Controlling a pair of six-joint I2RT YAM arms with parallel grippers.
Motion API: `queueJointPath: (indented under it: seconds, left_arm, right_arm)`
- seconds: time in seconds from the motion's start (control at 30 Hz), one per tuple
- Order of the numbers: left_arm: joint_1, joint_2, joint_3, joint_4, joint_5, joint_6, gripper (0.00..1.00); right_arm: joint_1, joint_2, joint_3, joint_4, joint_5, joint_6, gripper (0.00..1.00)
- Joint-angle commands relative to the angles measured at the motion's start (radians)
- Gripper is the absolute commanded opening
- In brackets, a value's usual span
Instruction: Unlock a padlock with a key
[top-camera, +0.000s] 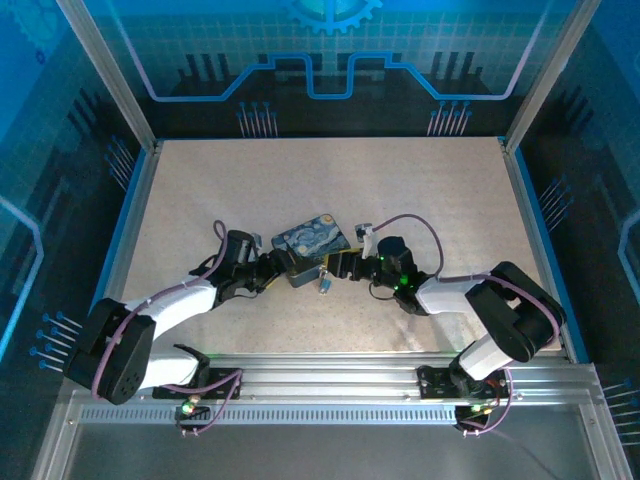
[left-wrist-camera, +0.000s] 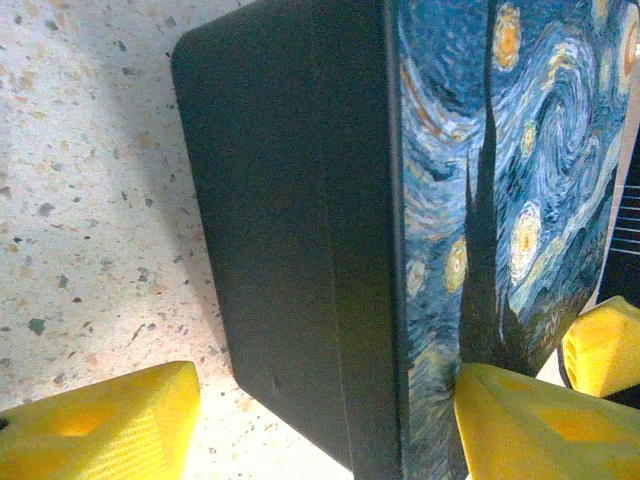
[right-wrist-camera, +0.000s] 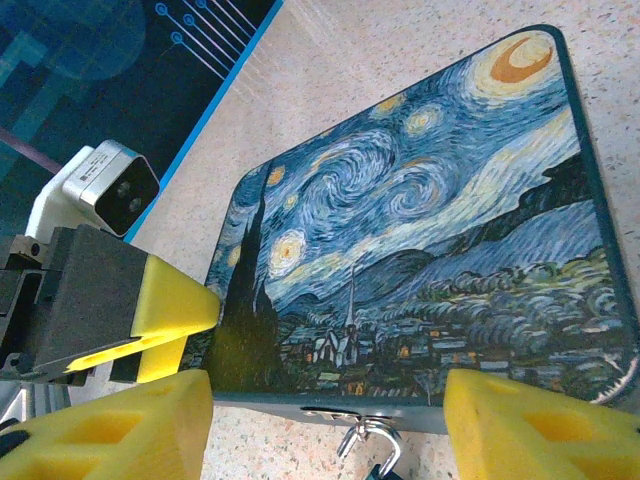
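Note:
The starry-night box (top-camera: 312, 243) lies mid-table. A tiny padlock (top-camera: 325, 285) hangs from the hasp on its near side. Its silvery shackle (right-wrist-camera: 370, 440) and the top of its dark blue body show at the bottom edge of the right wrist view. My left gripper (top-camera: 278, 268) is open astride the box's left near corner (left-wrist-camera: 300, 250). One yellow finger (left-wrist-camera: 530, 425) rests at the lid and the other (left-wrist-camera: 100, 430) stands apart above the table. My right gripper (top-camera: 338, 268) is open, its fingers (right-wrist-camera: 540, 430) either side of the shackle. No key is in sight.
The two grippers nearly meet at the box's near edge, and the left one's finger (right-wrist-camera: 170, 305) stands just beside my right finger. Blue rails (top-camera: 128, 225) bound the speckled table (top-camera: 420, 190), and an aluminium frame runs along the front.

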Motion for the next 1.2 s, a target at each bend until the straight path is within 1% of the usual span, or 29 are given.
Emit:
queueJointPath:
  seconds: [0.0, 0.23, 0.33, 0.43, 0.57, 0.73, 0.93, 1.17]
  left_arm:
    - [-0.009, -0.019, -0.004, -0.064, -0.024, -0.001, 0.69]
    - [-0.008, -0.028, -0.008, -0.065, -0.039, -0.003, 0.69]
    - [-0.009, -0.029, -0.014, -0.055, -0.038, -0.009, 0.69]
    - [-0.008, -0.028, -0.02, -0.046, -0.037, -0.014, 0.69]
    - [-0.009, -0.026, -0.022, -0.044, -0.036, -0.017, 0.69]
    - [-0.009, -0.029, -0.025, -0.044, -0.034, -0.019, 0.69]
    - [-0.009, -0.033, -0.028, -0.041, -0.034, -0.023, 0.69]
    - [-0.009, -0.036, -0.028, -0.043, -0.034, -0.024, 0.69]
  right_arm:
    - [-0.012, -0.013, -0.012, 0.01, -0.02, -0.019, 0.64]
    - [-0.009, -0.091, -0.098, 0.006, -0.036, -0.039, 0.63]
    - [-0.006, -0.094, -0.118, 0.011, -0.061, -0.041, 0.64]
    - [0.009, -0.061, -0.124, 0.031, -0.081, -0.035, 0.64]
    - [0.03, 0.016, -0.123, 0.11, -0.083, -0.005, 0.64]
    - [0.036, 0.124, -0.077, 0.165, -0.116, 0.024, 0.62]
    - [0.037, 0.208, -0.042, 0.22, -0.129, 0.038, 0.6]
    - [0.037, 0.282, -0.017, 0.28, -0.166, 0.06, 0.53]
